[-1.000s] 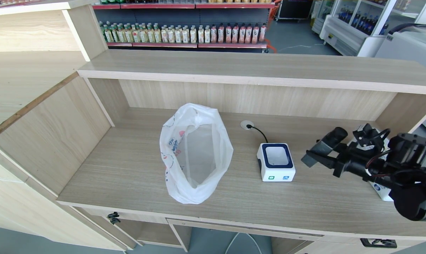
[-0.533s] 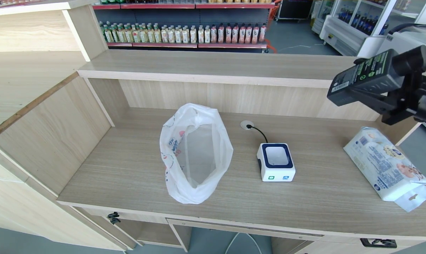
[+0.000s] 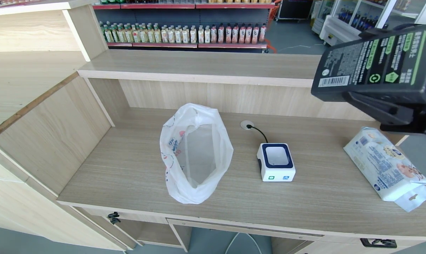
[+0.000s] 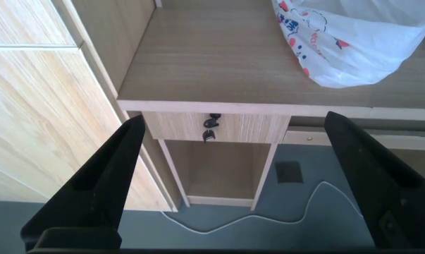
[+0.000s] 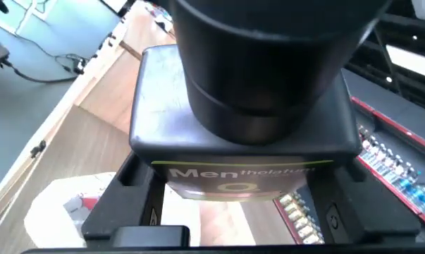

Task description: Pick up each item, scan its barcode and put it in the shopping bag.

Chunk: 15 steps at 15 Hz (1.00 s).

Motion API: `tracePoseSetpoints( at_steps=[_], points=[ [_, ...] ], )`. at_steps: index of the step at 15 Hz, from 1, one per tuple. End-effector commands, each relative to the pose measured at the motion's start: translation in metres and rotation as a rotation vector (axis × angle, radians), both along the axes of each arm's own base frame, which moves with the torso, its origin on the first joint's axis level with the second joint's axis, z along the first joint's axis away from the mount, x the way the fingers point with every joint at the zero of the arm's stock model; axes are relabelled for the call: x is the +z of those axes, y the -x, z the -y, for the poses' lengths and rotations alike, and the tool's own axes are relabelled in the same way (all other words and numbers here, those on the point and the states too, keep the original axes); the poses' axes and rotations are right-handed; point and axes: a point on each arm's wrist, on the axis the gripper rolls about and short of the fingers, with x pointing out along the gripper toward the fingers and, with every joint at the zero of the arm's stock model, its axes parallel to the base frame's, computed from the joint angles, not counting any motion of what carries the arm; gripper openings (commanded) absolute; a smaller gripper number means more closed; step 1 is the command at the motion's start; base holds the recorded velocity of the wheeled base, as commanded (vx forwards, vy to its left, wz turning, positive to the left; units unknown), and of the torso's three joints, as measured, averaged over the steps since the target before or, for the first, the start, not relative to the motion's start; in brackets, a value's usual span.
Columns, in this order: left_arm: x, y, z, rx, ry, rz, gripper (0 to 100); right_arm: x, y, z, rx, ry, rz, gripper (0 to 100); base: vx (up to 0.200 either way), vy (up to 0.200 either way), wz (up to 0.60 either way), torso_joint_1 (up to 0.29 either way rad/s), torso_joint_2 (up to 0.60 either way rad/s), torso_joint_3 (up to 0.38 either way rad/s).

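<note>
My right pincer [image 3: 389, 109] is clamped on the dark bottle [image 3: 375, 67], holding it on its side high above the right end of the counter [image 3: 128, 169] and well apart from the scanner [image 3: 276, 161]. The barcode [image 3: 334, 81] faces my head camera rather than downward, so I judge the bottle needs carrying over and turning before the scanner's window can read it. The bag [image 3: 195, 155] stands open-mouthed near the scanner to take it afterwards, the pack of wipes [image 3: 384, 164] lies waiting at the right end, and my left pincer [image 4: 233, 190] hangs wide apart and empty off the counter's front edge, out of the way.
</note>
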Motion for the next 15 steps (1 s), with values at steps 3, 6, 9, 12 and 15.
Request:
tracePoseSetpoints(
  at_steps=[3,6,9,12,15],
  points=[
    [0.0,0.0,0.0,0.001,0.0,0.001,100,-0.003,0.061,-0.031,0.216,-0.023,0.056,0,0.0,0.0,0.0,0.0,0.0,0.0],
    [0.0,0.0,0.0,0.0,0.0,0.001,100,-0.001,0.072,-0.036,0.268,-0.032,0.076,0,0.0,0.0,0.0,0.0,0.0,0.0],
    [0.0,0.0,0.0,0.001,-0.001,0.001,100,-0.002,0.078,-0.033,0.27,-0.033,0.08,0,0.0,0.0,0.0,0.0,0.0,0.0],
    [0.0,0.0,0.0,0.001,-0.001,0.001,100,-0.002,0.08,-0.032,0.27,-0.034,0.082,0,0.0,0.0,0.0,0.0,0.0,0.0],
    [0.0,0.0,0.0,0.0,-0.001,0.001,100,-0.004,0.081,-0.031,0.27,-0.032,0.076,0,0.0,0.0,0.0,0.0,0.0,0.0]
  ],
)
